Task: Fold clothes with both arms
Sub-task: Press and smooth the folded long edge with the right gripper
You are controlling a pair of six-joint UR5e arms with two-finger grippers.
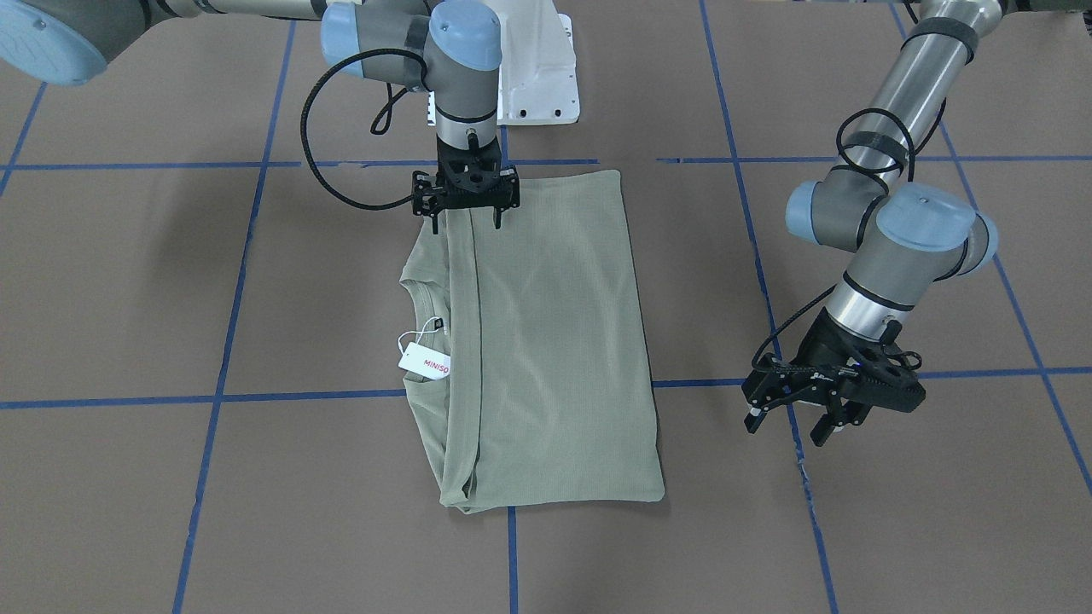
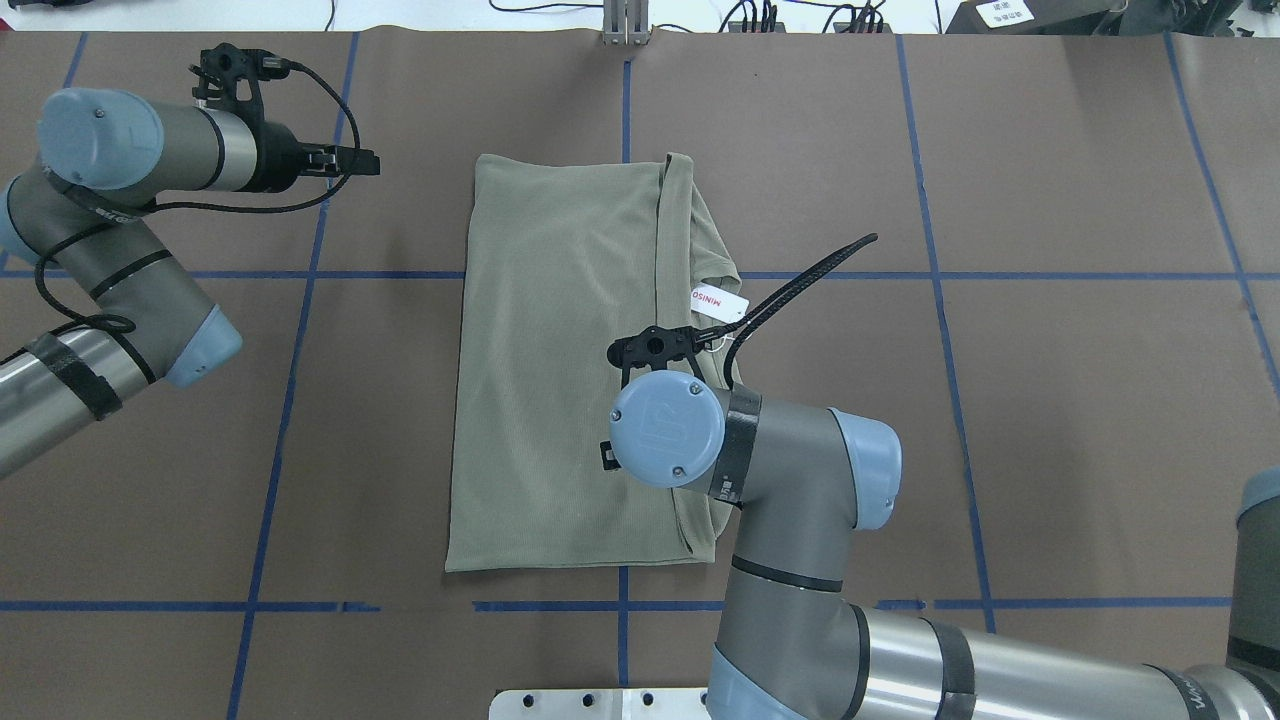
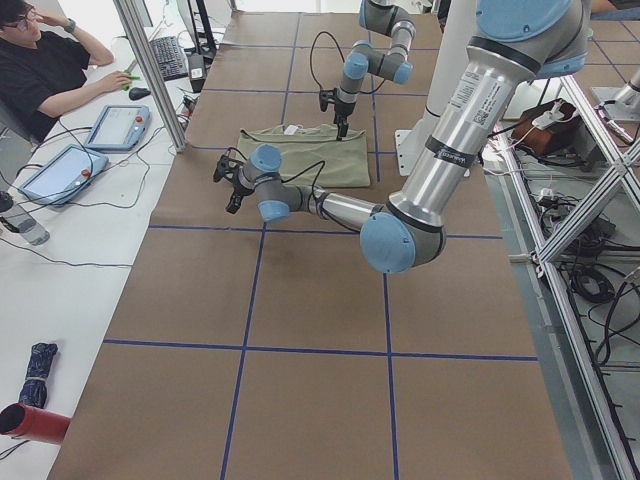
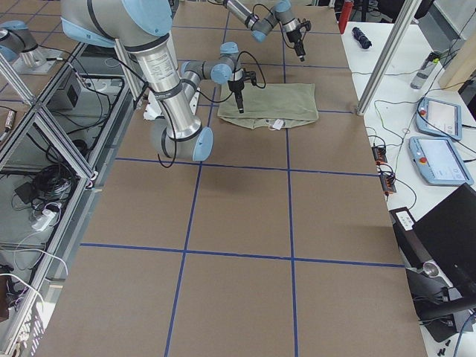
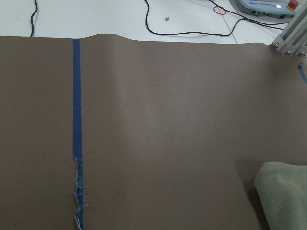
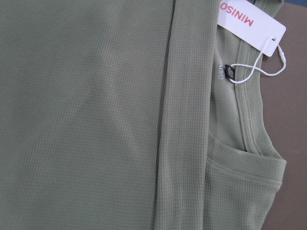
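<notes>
A sage-green knit shirt (image 6: pixel 81 120) fills the frame, with a folded band (image 6: pixel 187 120) of its fabric running top to bottom just right of centre. At upper right, a white hang tag (image 6: pixel 249 24) printed "MINISO" in red lies by the ribbed collar (image 6: pixel 244 110), its white string (image 6: pixel 261 67) looping to a small dark label (image 6: pixel 230 73). Brown table (image 6: pixel 292 110) shows along the right edge.

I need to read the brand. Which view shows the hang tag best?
Right wrist view: the tag is close and large, with red MINISO legible and its string visible. Front-facing and overhead show it small but readable; the side views, only a white speck; left wrist, not at all.
</notes>
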